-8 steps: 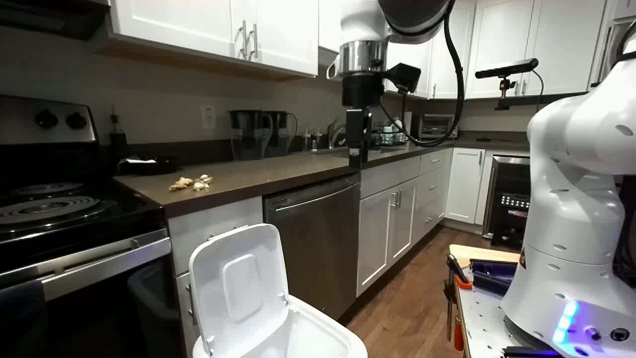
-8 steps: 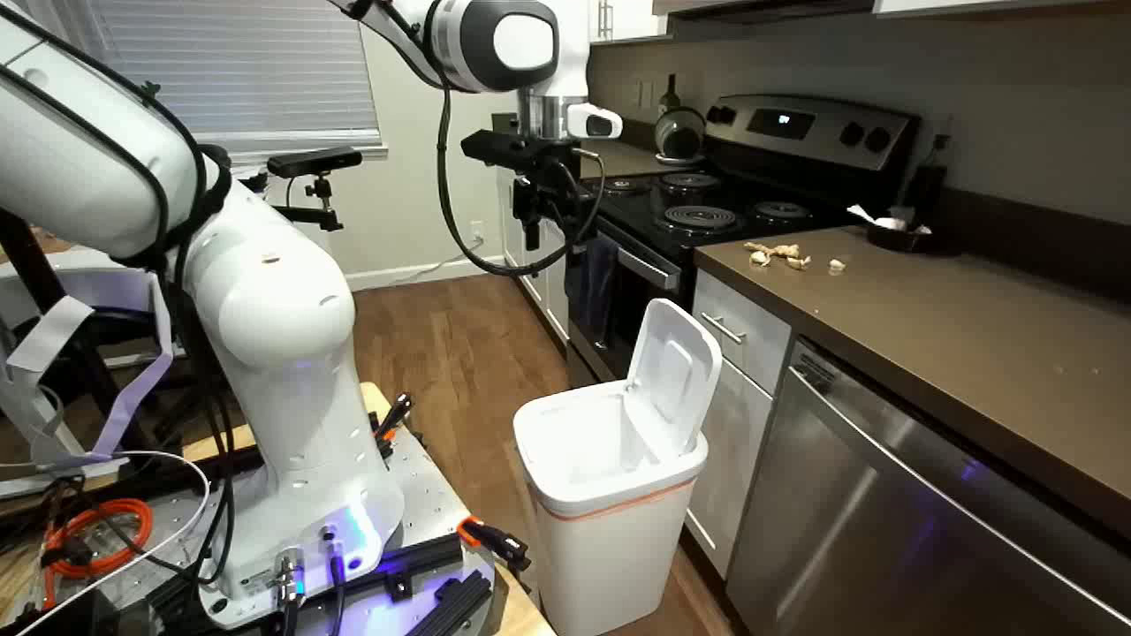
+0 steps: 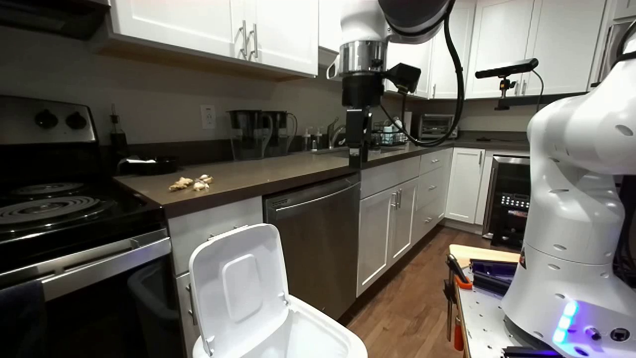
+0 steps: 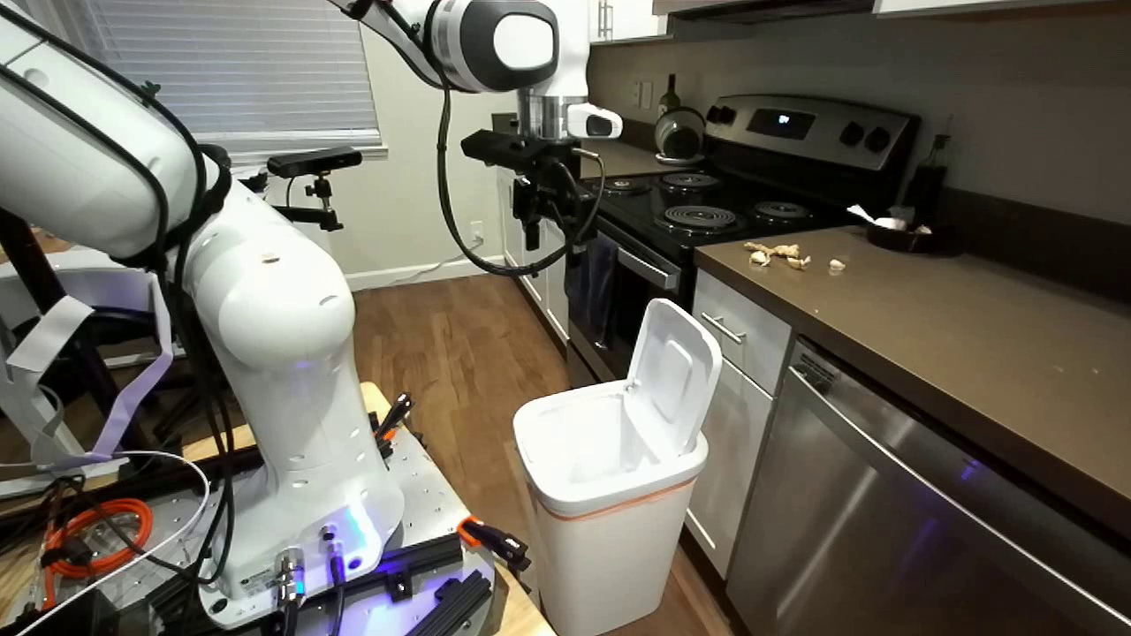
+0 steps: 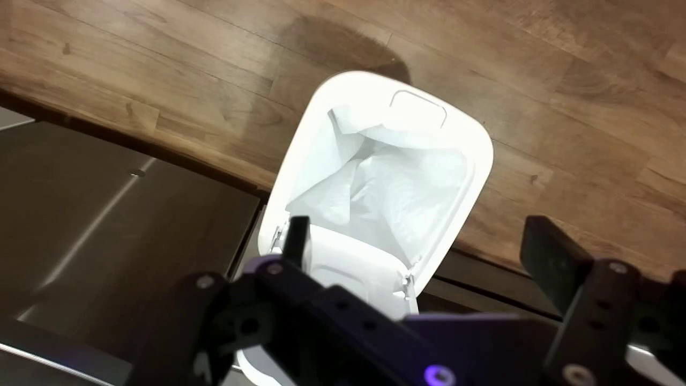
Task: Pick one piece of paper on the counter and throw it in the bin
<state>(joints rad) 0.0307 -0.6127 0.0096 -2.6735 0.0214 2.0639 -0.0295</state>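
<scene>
The dark brown counter (image 3: 238,178) also shows in an exterior view (image 4: 981,318). A white, paper-like piece (image 3: 140,161) sticks out of a small black dish at the back of the counter; it shows too in an exterior view (image 4: 861,215). I cannot tell for sure that it is paper. The white bin (image 4: 610,556) stands on the floor with its lid raised. The wrist view looks down into its bag-lined inside, past its rim (image 5: 477,182). My gripper (image 5: 423,246) is open and empty, high above the floor near the bin, and shows in both exterior views (image 3: 357,158) (image 4: 555,237).
Ginger (image 3: 181,184) and garlic (image 3: 201,184) lie on the counter near the stove (image 4: 707,199). Water pitchers (image 3: 248,134) stand farther along by the wall. The steel dishwasher (image 3: 313,238) is below the counter. Upper cabinets (image 3: 198,30) hang above.
</scene>
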